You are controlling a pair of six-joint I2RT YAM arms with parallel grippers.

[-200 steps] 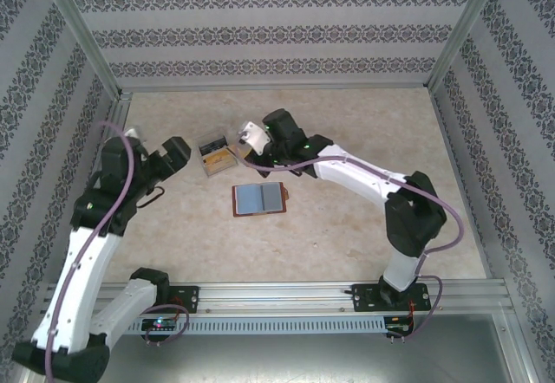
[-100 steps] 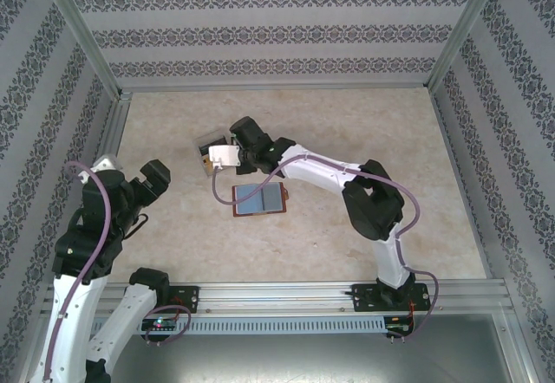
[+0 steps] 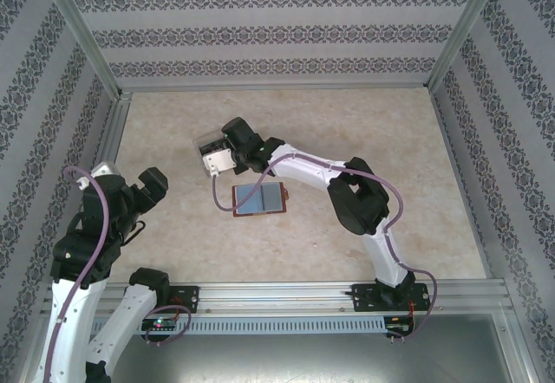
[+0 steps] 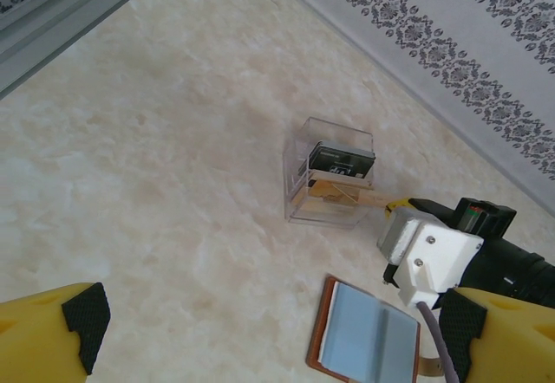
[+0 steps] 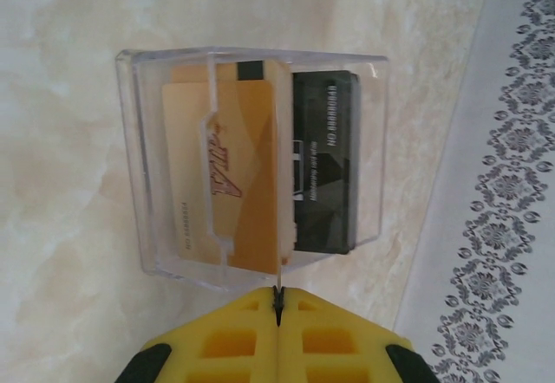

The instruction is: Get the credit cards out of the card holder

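The job looks close to its end. The card holder [image 3: 258, 198] lies open and flat in the middle of the desk [image 3: 390, 132], blue-grey panels up, with no card poking out of it (whether a slot hides another one is too small to tell). Just behind it stands a clear box [image 5: 139, 253] that already has a gold card [image 5: 234, 166] and a black card [image 5: 325, 166] in it, so at least those two appear to be out. The right gripper [image 5: 277, 309] is at the box's mouth, pressed together on what looks like the thin edge of a tan card [image 4: 351, 194] whose far end reaches into the box. Letting go of it seems to be what is left. The left gripper [image 4: 269, 318] hangs spread and empty over the desk's left side, well apart from the holder.
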